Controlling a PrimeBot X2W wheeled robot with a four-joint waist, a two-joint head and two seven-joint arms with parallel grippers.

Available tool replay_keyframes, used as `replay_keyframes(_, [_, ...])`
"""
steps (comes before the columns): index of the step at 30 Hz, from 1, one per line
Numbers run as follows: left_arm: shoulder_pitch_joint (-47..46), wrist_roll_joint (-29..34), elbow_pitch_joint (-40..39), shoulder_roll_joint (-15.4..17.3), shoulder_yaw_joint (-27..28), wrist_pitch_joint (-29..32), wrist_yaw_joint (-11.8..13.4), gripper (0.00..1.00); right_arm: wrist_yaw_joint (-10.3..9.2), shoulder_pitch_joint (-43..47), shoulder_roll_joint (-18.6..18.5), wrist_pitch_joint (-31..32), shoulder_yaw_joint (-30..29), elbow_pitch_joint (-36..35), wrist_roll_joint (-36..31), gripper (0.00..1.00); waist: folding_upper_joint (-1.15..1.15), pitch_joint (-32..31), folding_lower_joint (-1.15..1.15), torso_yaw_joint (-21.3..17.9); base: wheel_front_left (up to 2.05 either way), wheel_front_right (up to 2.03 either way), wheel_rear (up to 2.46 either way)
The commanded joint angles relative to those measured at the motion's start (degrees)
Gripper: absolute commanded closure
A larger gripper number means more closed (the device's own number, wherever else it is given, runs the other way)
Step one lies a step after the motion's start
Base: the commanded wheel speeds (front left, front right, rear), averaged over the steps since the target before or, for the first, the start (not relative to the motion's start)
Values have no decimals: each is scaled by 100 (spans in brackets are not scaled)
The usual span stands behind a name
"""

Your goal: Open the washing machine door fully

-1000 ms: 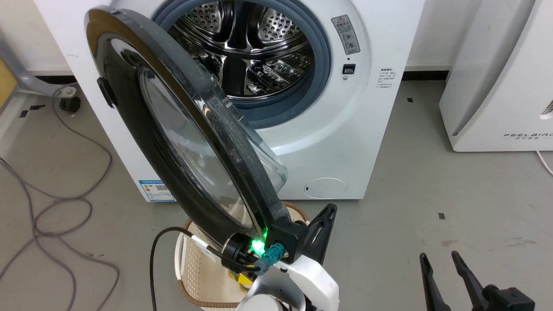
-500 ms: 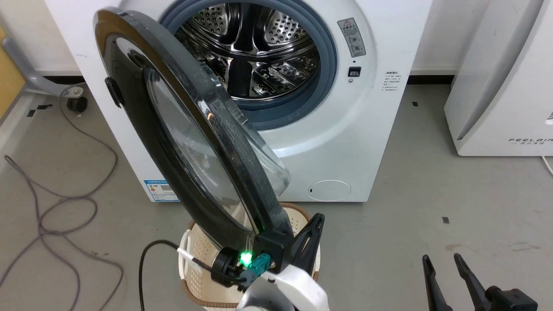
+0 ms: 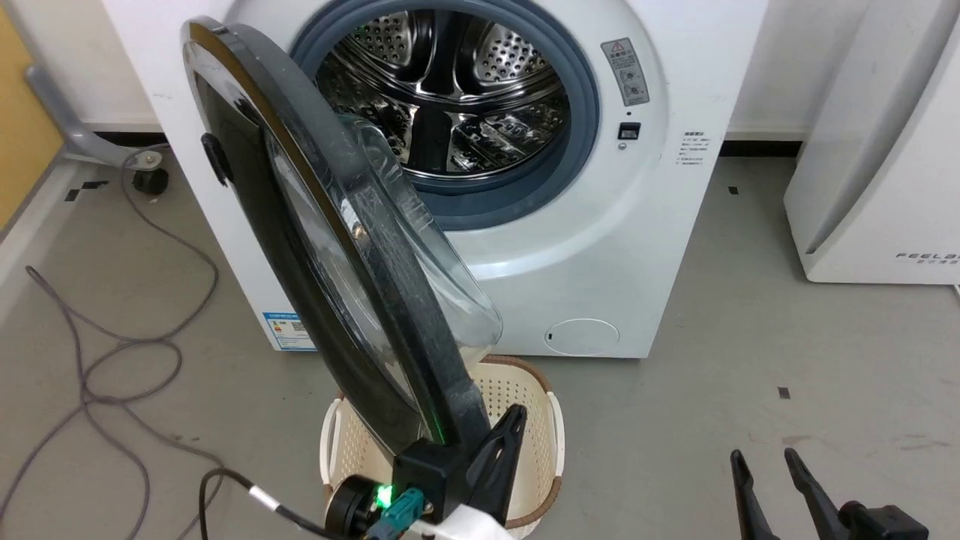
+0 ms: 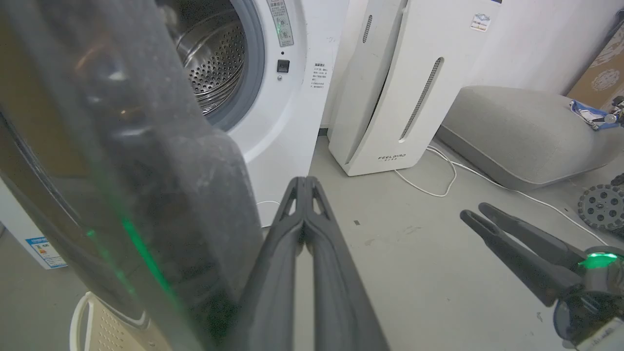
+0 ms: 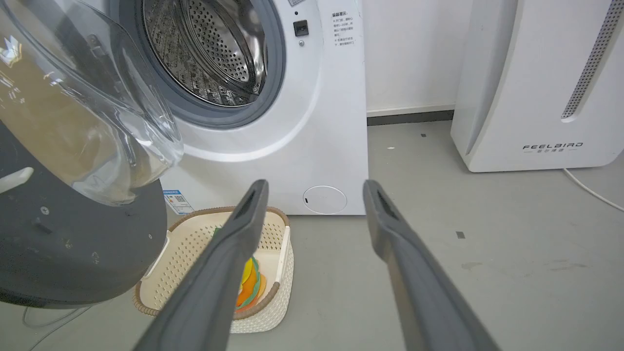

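Door (image 3: 247, 210) stands edge-on, bowl (image 3: 435, 270) facing drum (image 3: 442, 97) — left fingers (image 4: 282, 253) pressed together, seemingly touching rim; right fingers (image 5: 229, 253) spread.

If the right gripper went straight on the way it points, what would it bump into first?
The right gripper would probably meet the washing machine's white front, near its small round flap; depth is unclear.

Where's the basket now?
Head view, lower centre: the basket sits on the floor before the washing machine, beneath the open door's free edge, beside the left pincer.
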Motion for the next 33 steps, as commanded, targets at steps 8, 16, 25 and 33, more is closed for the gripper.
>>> replay_keyframes(8, [528,39,-394,346,97,72,292,100,5,1,23,24,7,66,39,0,0,-67,0,125,0,0,0])
replay_keyframes(16, [949,136,-859,593,97,135,544,100,5,55,23,42,-6,95,62,0,0,-110,0,402,0,0,0])
replay_keyframes(25, [1297,194,-1196,818,265,117,847,100,5,97,23,71,-47,68,40,0,0,-141,0,864,0,0,0])
replay_keyframes(33, [1479,145,-1299,972,527,-58,994,100,5,75,23,123,-49,76,61,0,0,-111,0,1246,0,0,0])
